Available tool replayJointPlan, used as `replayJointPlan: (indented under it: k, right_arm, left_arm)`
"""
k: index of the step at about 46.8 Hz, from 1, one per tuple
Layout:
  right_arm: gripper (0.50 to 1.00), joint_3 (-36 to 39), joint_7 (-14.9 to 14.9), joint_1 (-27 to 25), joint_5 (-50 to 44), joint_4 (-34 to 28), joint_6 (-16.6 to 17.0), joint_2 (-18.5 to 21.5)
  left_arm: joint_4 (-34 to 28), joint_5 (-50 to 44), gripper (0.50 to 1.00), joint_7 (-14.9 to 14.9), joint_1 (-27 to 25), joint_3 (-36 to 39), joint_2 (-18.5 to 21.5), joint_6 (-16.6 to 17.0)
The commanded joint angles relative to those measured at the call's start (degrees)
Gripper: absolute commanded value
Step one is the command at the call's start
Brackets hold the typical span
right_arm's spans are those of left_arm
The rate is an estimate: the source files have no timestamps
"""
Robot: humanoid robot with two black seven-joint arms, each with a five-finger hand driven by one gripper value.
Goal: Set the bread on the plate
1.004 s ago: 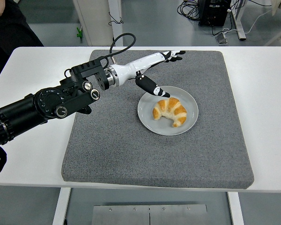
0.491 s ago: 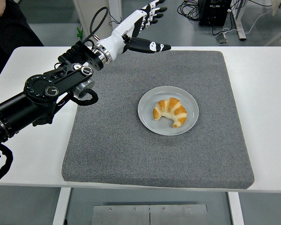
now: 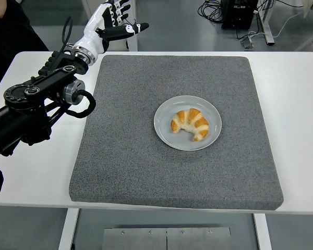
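Head view: bread [image 3: 189, 124], 1 croissant, lay on the plate [image 3: 165, 130] at mid-mat [image 3: 120, 172], well apart from the left hand [image 3: 110, 21], which hung above the surface's [image 3: 297, 104] far-left corner. Fingers [image 3: 136, 26] spread, holding nothing. Croissant lay right of and nearer than the hand, long axis running far-left to near-right. Right arm not in view, so left was nearer. Placement judged complete; no grasp needed.

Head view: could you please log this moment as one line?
bread: on plate | left robot hand: open, empty, past mat's far-left corner | right: not visible
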Motion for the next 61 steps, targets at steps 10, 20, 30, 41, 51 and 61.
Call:
replayJointPlan:
  k: [10,20,30,41,51,61]
  right_arm:
    - [1.0,0.0,0.0,0.01,-0.06,0.0,-0.01,0.0]
    - [1.0,0.0,0.0,0.01,0.02,0.0,-0.01,0.0]
    - [1.0,0.0,0.0,0.01,-0.06,0.0,-0.01,0.0]
    - [1.0,0.0,0.0,0.01,-0.06,0.0,-0.01,0.0]
    - [1.0,0.0,0.0,0.01,0.02,0.0,0.08,0.0]
    - [1.0,0.0,0.0,0.45,0.02,0.53,0.16,0.0]
  left_arm:
    - [5.35,-5.94,0.968,-0.44,1.15,-5.4,-0.46,-0.61]
    - [9.74,-7.44,0.968,-1.41,2.74,-10.32,-3.45,-1.93]
    - [14.13,-9.2,0.968,-1.32,2.91,-12.26,-5.47,-5.62]
    - [16.34,-12.54,0.968,-1.15,2.83,-12.35,-5.56,-7.82]
    - [18.36,-12.89,0.968,-0.8,2.83,-12.44,-5.56,-10.1]
    - [19.67,-13.59,0.968,-0.01,2.83,-15.95,-5.21,-13.44]
